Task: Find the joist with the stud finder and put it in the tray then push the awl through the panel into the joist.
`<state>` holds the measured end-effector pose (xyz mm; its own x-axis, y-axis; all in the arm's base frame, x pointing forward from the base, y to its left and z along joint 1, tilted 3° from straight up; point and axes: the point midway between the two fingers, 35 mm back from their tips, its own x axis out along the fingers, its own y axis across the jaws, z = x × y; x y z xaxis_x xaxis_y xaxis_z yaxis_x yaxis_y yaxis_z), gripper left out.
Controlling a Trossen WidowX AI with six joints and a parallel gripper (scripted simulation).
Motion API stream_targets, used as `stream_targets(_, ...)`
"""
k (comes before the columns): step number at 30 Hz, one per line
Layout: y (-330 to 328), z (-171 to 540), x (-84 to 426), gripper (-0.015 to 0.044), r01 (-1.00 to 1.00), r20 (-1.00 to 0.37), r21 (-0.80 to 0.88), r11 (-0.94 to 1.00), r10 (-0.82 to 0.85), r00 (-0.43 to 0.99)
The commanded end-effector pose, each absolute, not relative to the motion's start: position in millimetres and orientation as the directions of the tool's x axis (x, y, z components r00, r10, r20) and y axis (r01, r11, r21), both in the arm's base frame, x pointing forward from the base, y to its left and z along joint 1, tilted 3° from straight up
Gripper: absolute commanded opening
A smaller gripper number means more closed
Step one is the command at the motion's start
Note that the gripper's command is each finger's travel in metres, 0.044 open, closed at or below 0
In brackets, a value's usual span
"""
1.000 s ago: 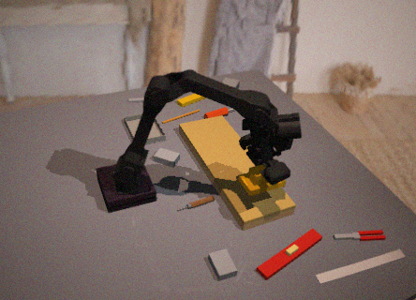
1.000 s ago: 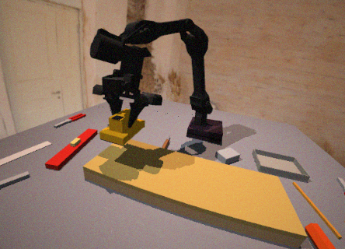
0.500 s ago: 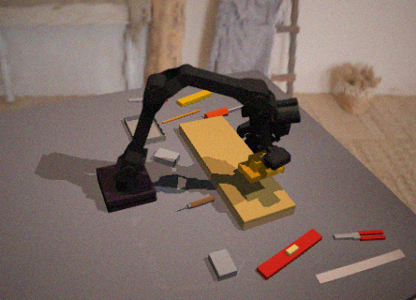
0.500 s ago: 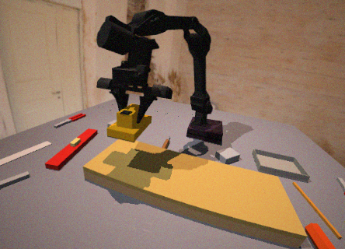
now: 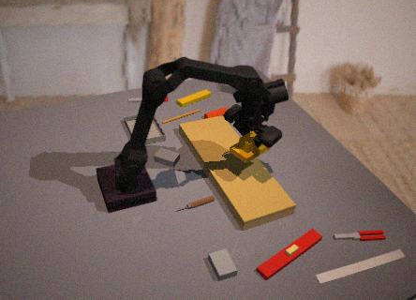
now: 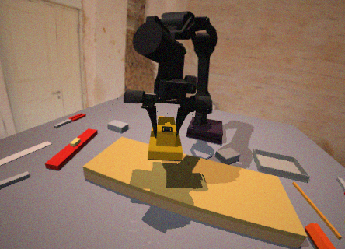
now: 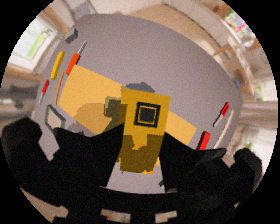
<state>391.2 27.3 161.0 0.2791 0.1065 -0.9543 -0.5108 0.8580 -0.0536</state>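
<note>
The yellow stud finder [image 5: 243, 154] [image 6: 165, 153] [image 7: 159, 107] is held by my gripper [image 5: 255, 142] [image 6: 167, 131] [image 7: 141, 127], which is shut on its upper part. It hangs above the floor panel [image 5: 267, 202] [image 6: 249, 198] [image 7: 80, 92], with a gap under it, and its shadow falls on the panel. Its small square display is dark with a pale outline; no lit mark shows. The tray [image 6: 277, 164] is empty, left of the panel's far end in the top view. The awl [image 5: 201, 202] lies beside the panel on the robot's side, handle toward the panel.
One grey block [image 5: 167, 157] [image 6: 228, 155] lies between base and panel, another [image 5: 223, 264] [image 6: 117, 126] nearer the red level [image 5: 279, 262] [image 6: 62, 156]. Pliers [image 5: 372, 232] and a pale strip [image 5: 361, 266] lie beyond. A pencil [image 5: 182, 116], yellow bar [image 5: 194, 97] and orange-handled tool [image 5: 215, 113] lie near the tray side.
</note>
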Motion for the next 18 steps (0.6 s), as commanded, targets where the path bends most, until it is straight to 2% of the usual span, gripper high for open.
stream_targets(1, 51.7, 163.0, 388.2, 0.0000, -0.559, -0.951, -0.061, 0.827, 0.123, 0.285)
stream_targets(18, 159.7, 150.2, 351.2, 0.0000, -0.771, -0.955, -0.054, 0.635, 0.193, 0.225)
